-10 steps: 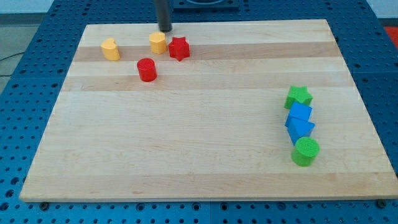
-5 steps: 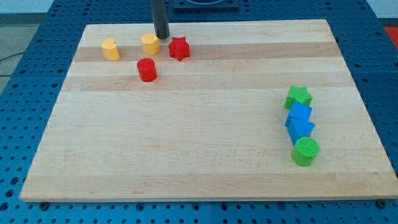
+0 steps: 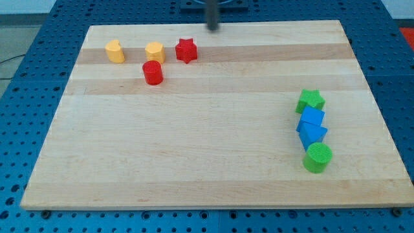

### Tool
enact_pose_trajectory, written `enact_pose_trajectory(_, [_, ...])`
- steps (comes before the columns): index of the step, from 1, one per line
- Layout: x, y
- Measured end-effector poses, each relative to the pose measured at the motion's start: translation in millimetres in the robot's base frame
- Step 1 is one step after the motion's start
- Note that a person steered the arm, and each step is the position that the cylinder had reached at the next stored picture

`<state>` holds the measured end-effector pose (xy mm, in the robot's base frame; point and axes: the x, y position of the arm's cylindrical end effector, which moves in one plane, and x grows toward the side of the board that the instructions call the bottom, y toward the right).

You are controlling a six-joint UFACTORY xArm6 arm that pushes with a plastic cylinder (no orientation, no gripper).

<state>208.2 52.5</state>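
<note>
1. My tip (image 3: 213, 28) sits blurred at the surface's (image 3: 207, 168) top edge, touching no block — no pincer is fitted.
2. Nearest is the red star (image 3: 186, 50), then the yellow hexagonal block (image 3: 154, 52).
3. Farther left: red cylinder (image 3: 152, 72), another yellow block (image 3: 115, 51).

The board (image 3: 207, 129) is pale wood — smooth, matt, with lengthwise grain bands. The blocks, such as the red star (image 3: 186, 50) and green cylinder (image 3: 317, 157), look like matt plastic with fine ridges. Around lies a blue perforated surface (image 3: 39, 84) — faintly glossy.
</note>
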Motion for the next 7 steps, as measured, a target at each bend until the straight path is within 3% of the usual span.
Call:
enact_pose_trajectory(1, [58, 134])
enact_pose_trajectory(3, [202, 188])
enact_pose_trajectory(5, [227, 131])
enact_pose_trajectory(6, [248, 153])
enact_pose_trajectory(7, [238, 94])
